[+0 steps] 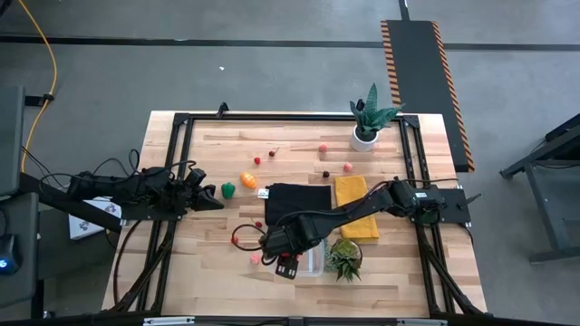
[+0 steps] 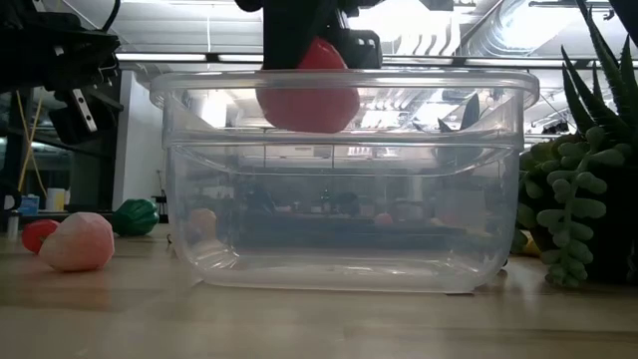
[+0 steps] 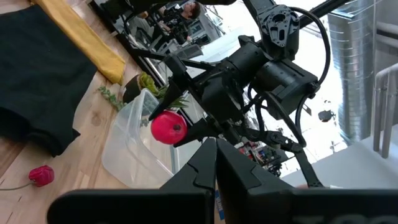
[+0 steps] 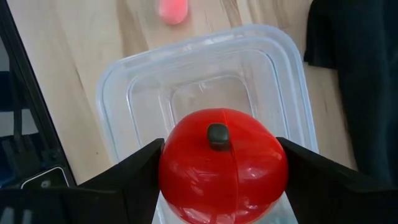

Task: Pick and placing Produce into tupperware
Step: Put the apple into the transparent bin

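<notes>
My right gripper (image 4: 222,167) hangs over the clear tupperware (image 4: 205,81) near the table's front edge, shut on a large red toy fruit (image 4: 224,165). The low view shows that red fruit (image 2: 307,92) at the height of the tupperware's rim (image 2: 344,85), well above its floor. My left gripper (image 3: 216,163) is shut and waits at the table's left, beside a green toy vegetable (image 1: 227,190) and an orange one (image 1: 247,180). A pink fruit (image 2: 78,241) and a small red berry (image 2: 38,234) lie on the wood to the left of the tupperware. My right gripper pinches the red fruit between its two fingers, one finger (image 4: 134,171) on each opposite flank (image 4: 173,174). The fingers come from above, pointing down. The fruit is lifted clear, with its dark stem nub (image 4: 217,134) facing the wrist camera.
A black cloth (image 1: 297,204) and a yellow cloth (image 1: 355,206) lie behind the tupperware. A spiky green potted plant (image 1: 345,258) stands close to its right, and another in a white pot (image 1: 366,127) at the far edge. Tiny berries (image 1: 324,161) are scattered on the far half.
</notes>
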`<state>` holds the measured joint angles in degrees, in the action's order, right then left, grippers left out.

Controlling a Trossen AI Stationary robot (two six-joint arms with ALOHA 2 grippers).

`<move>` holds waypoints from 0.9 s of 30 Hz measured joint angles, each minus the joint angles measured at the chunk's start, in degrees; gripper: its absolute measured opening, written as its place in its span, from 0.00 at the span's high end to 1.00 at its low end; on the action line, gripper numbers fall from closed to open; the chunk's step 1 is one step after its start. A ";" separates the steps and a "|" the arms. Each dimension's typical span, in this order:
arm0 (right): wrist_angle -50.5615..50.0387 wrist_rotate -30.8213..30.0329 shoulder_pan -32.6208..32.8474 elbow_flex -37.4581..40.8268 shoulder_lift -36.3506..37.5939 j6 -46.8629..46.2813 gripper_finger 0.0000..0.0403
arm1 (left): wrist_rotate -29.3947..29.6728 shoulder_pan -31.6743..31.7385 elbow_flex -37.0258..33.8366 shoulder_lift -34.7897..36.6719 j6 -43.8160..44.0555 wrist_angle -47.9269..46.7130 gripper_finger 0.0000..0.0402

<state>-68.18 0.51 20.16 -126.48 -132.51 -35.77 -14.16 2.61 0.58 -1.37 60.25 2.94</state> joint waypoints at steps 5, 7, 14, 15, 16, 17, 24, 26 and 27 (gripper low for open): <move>0.00 -0.08 0.00 0.00 0.00 0.17 0.34 | -0.02 0.00 0.00 0.00 0.00 0.00 1.00; 1.02 -0.06 0.00 0.87 0.14 0.14 0.34 | -0.02 -0.01 -0.02 0.02 0.00 0.00 1.00; 2.21 0.96 0.00 3.68 0.07 -0.90 0.34 | 0.00 -0.02 0.00 0.02 0.00 0.00 1.00; 2.18 0.95 -0.01 3.72 0.07 -0.86 0.34 | -0.02 -0.01 -0.02 0.02 -0.02 0.00 1.00; 2.58 0.97 -0.02 3.72 0.07 -0.56 0.34 | -0.02 -0.02 -0.02 0.00 -0.08 0.00 1.00; 3.07 0.97 -0.02 3.72 0.07 -0.36 0.34 | -0.02 -0.02 0.00 0.01 -0.19 0.00 1.00; 3.23 0.09 -0.56 3.72 0.07 0.10 0.34 | -0.02 -0.02 -0.02 0.01 -0.24 -0.01 1.00; 3.48 0.09 -0.67 3.72 0.07 0.20 0.34 | -0.02 -0.01 -0.02 0.01 -0.24 0.00 1.00; 3.63 0.09 -0.70 3.72 0.07 0.20 0.34 | -0.06 0.00 -0.01 0.01 -0.24 0.00 1.00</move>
<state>-64.55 0.60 19.47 -122.76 -132.44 -35.57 -14.21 2.61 0.57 -1.36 60.01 2.94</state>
